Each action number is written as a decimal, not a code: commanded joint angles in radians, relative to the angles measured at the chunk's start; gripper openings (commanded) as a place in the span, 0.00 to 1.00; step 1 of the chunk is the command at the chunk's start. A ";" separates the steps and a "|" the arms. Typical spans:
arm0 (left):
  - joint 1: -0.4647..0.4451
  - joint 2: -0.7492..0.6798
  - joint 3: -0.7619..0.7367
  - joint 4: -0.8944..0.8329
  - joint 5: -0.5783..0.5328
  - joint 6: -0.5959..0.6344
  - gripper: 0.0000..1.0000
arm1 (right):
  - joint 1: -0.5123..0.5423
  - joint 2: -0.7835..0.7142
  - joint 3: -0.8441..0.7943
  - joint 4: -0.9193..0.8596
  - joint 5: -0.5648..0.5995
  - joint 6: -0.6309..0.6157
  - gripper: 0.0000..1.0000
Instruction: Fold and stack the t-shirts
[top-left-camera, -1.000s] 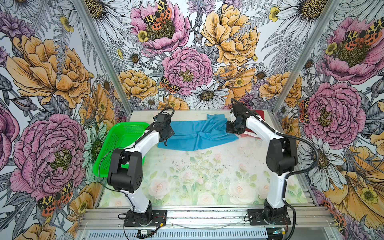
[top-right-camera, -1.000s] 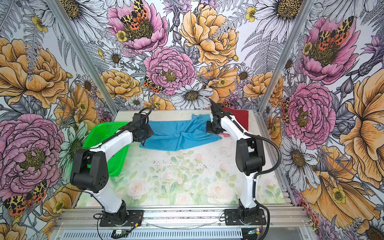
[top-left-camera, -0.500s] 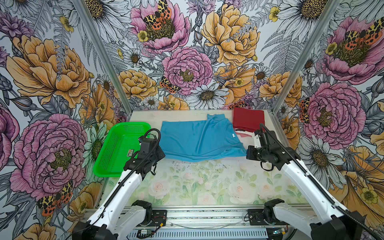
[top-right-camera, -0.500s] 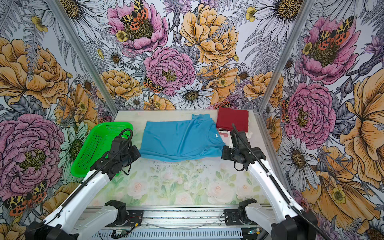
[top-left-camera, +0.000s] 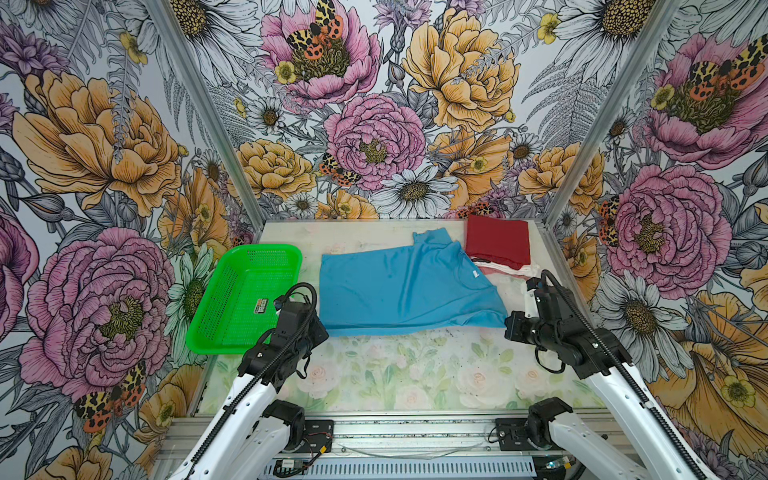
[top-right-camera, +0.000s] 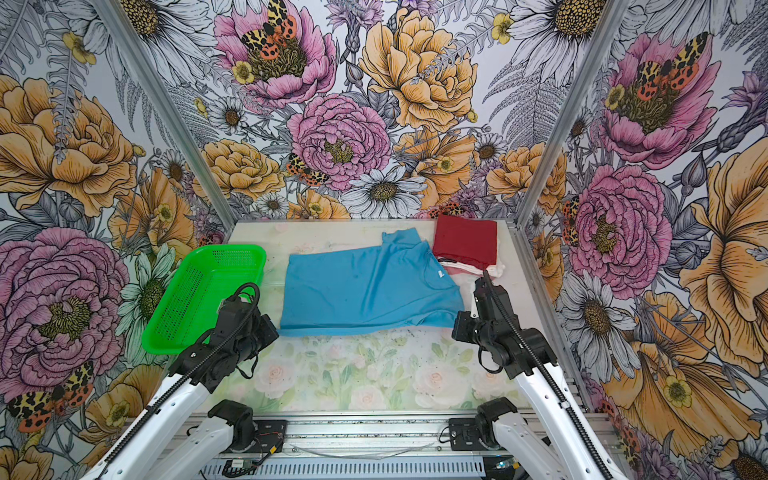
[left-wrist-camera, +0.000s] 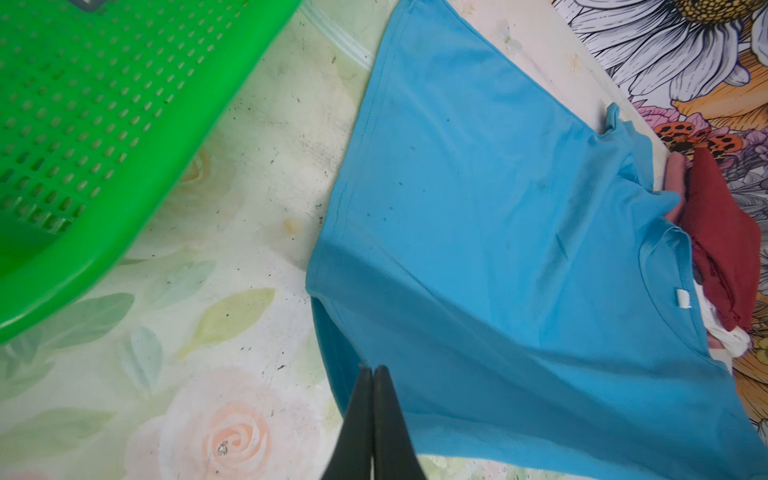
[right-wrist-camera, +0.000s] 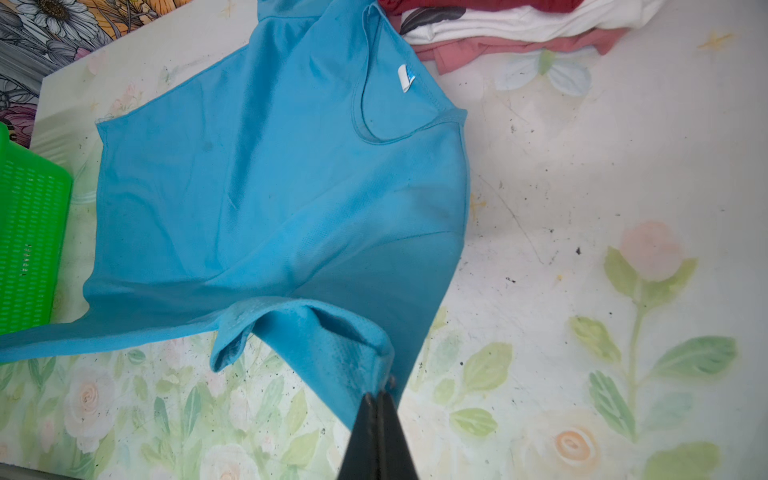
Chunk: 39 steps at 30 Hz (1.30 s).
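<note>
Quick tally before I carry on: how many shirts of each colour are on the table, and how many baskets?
blue shirt: 1
red shirt: 1
white shirt: 1
pink shirt: 1
green basket: 1
Total: 5 things, 4 of them shirts.

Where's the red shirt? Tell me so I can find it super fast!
Look at the flowery table and go to its far right corner, past the big blue shirt. There the dark red shirt lies folded into a neat square. It is the top one, over a white shirt and a pink shirt.
</note>
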 joint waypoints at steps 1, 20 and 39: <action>-0.009 -0.020 -0.006 -0.024 -0.037 -0.018 0.00 | 0.010 -0.030 0.026 -0.043 0.027 0.051 0.00; -0.069 -0.063 0.018 -0.144 -0.235 -0.096 0.00 | 0.176 -0.101 0.045 -0.165 0.180 0.241 0.00; -0.052 0.073 0.061 -0.008 -0.134 0.023 0.00 | 0.158 0.206 0.083 -0.006 0.222 0.060 0.00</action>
